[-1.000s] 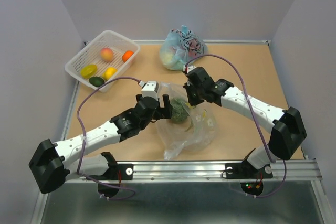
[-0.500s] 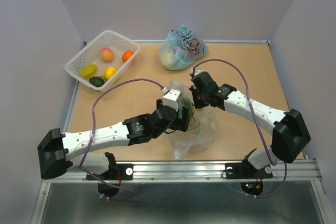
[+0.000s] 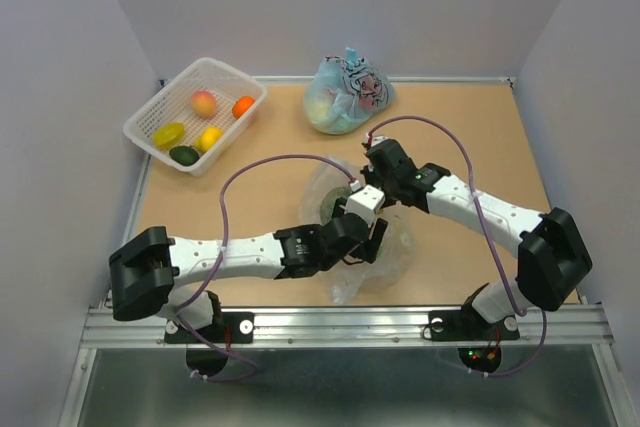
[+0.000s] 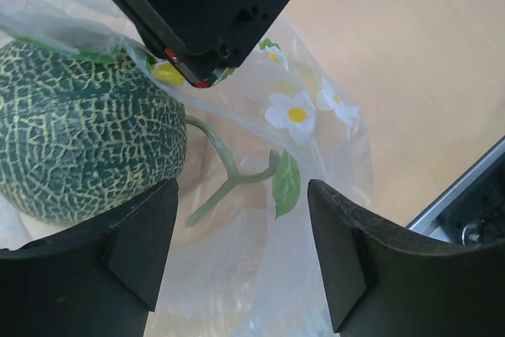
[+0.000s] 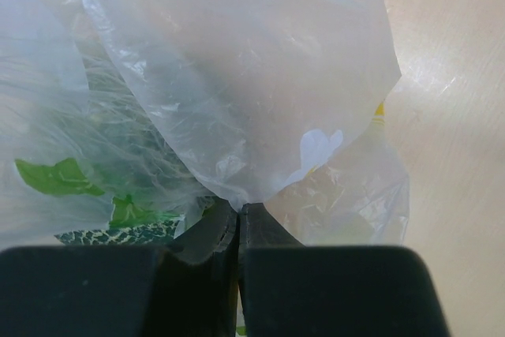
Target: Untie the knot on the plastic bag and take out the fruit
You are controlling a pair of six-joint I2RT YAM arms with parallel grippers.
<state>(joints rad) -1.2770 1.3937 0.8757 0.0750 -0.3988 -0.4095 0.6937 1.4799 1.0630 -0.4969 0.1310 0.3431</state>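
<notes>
Findings, left to right.

White plastic lattice basket (image 3: 150, 115), well to the left of and beyond the left gripper (image 3: 378, 239): unchanged. It holds a pink-orange peach (image 3: 204, 103), an orange (image 3: 243, 106), two yellow lemons (image 3: 168, 133) and a dark green avocado-like piece (image 3: 183, 155).

Left gripper: a second ago it stood at the bag's left edge. It has since reached rightward across the plastic bag (image 3: 392, 259) and now hangs over its middle. Its jaws have narrowed slightly but remain apart, with nothing clamped. In the wrist view, the melon's forked green stem and film printed with white daisies lie between the black fingers (image 4: 142, 234).

Melon (image 4: 79, 140): round and dark green with a pale raised netting. It is inside the bag, just beside the gripper's left finger; contact cannot be confirmed.

Plastic bag: thin, colourless and crinkled. It is spread on the tan table (image 3: 480, 137) beneath both grippers.

Right gripper (image 5: 238, 211): just beyond the left one and barely moved. Its jaws are fully closed, pinching a gathered fold of the bag film and holding it lifted.

Light-blue cartoon-print bag (image 3: 345, 92): beyond the right gripper, knotted, unchanged.
</notes>
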